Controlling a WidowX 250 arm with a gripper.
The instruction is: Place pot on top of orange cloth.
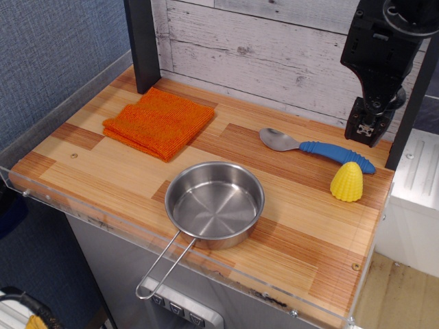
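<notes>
The pot is a small, shiny, round metal pan that sits flat and right side up on the wooden table, with nothing inside it. Its long thin wire handle pokes out toward 7 o'clock, past the table's front edge. The orange cloth is a bright, folded, ribbed square lying flat at about 11 o'clock from the pot, near but not touching it.

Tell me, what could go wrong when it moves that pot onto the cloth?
The pot sits near the table's front edge, its handle sticking out past it, so a clumsy grab might tip it off. The gripper is far away by the spoon and corn toy and could bump them. The cloth may bunch up.
</notes>
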